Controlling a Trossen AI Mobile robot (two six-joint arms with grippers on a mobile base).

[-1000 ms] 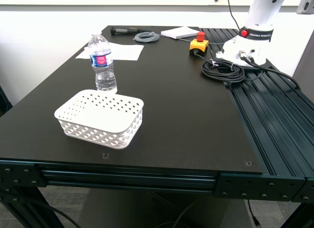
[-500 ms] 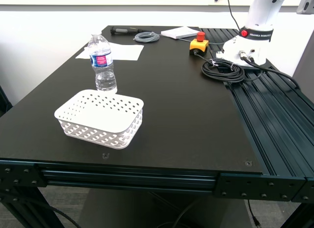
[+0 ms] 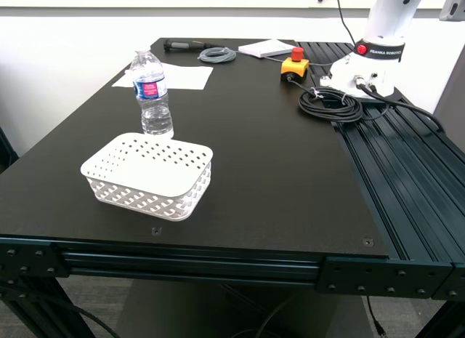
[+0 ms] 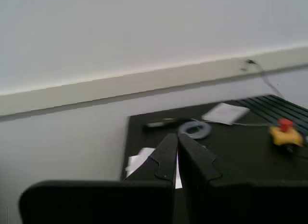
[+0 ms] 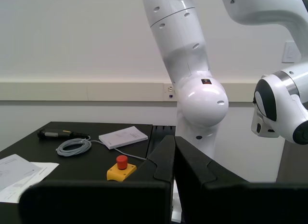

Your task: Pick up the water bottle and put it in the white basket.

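Standing back from the work, both my grippers are clear of the table (image 3: pixel 290 171) and absent from the exterior view. My first gripper (image 4: pixel 177 159) has its jaws pressed together with nothing between them, and my second gripper (image 5: pixel 174 159) is likewise closed and empty. Neither wrist view shows the bottle or the basket, so I cannot tell which arm is better placed.

Nearest the front edge of the table sits the white basket (image 3: pixel 147 176), open side up and empty, its long side running roughly along that edge. Just behind the basket, apart from it, stands the water bottle (image 3: pixel 152 95), upright on its base, cap pointing straight up, long axis vertical, label band around its upper body. Beyond the bottle lies a white paper sheet (image 3: pixel 182 76), then a grey cable coil (image 3: pixel 217 55), and off toward the far side a yellow button box (image 3: pixel 294 67) with a red button on top, by the base of another robot's white arm (image 3: pixel 381 40).

Judgement: the task has not begun, and the step in hand is the reach. The jaws should spread first, approach level across the bottle's lower body below the label, and close gently, since thin plastic may crush or tip. Being taller than the basket, the bottle may need laying down inside.
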